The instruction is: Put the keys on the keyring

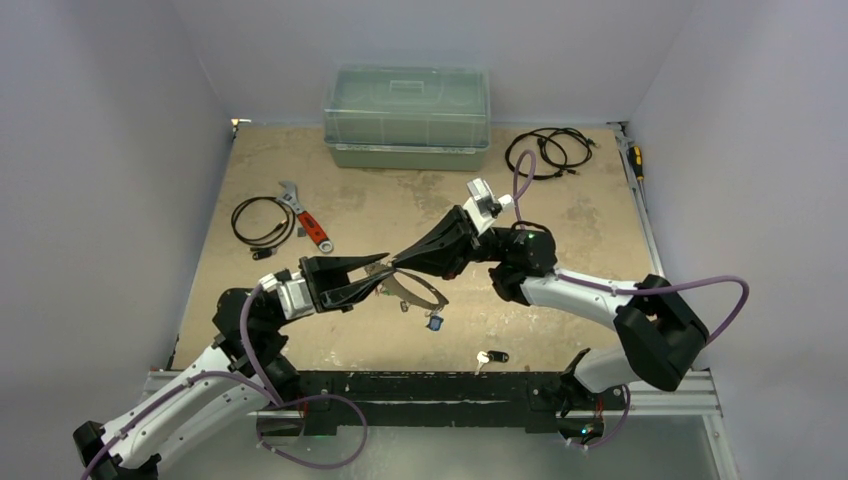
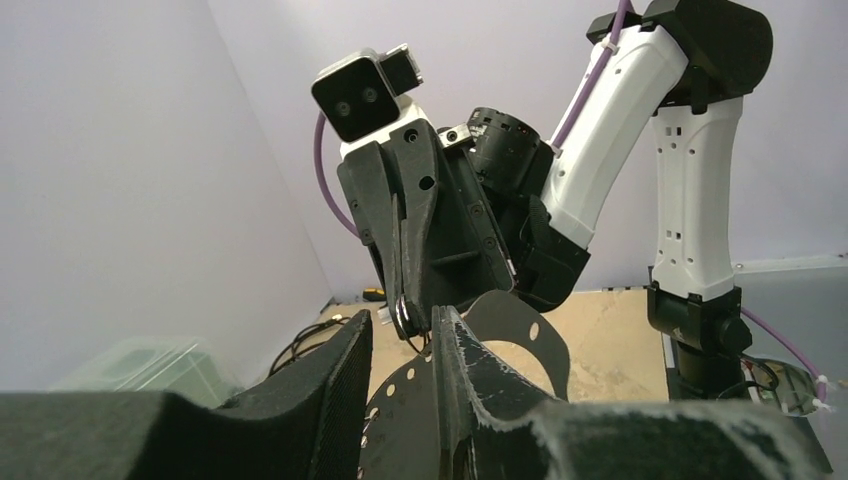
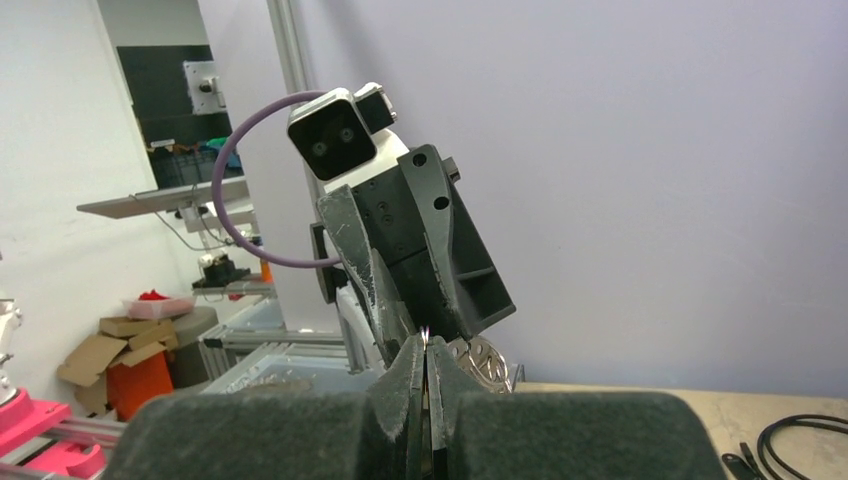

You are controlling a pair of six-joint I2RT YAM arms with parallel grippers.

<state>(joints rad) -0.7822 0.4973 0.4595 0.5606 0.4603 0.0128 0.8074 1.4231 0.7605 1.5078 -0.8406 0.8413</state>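
Note:
The keyring [image 1: 420, 292], a flat silver crescent with holes, is held above the middle of the table. My left gripper [image 1: 385, 268] is closing round its left end. In the left wrist view the keyring [image 2: 520, 325] lies against the right finger [image 2: 455, 370], with a gap on the left finger's side. My right gripper [image 1: 397, 264] meets it tip to tip and is shut on a key's thin silver ring [image 3: 427, 338], which glints between the pads. A blue-tagged key [image 1: 434, 322] hangs below the keyring. A black-tagged key [image 1: 490, 357] lies near the front edge.
A clear lidded box [image 1: 407, 115] stands at the back. Black cables lie coiled at the back right [image 1: 548, 152] and at the left [image 1: 262, 220]. An orange-handled wrench [image 1: 305, 215] is beside the left cable. A screwdriver [image 1: 636, 158] lies along the right edge.

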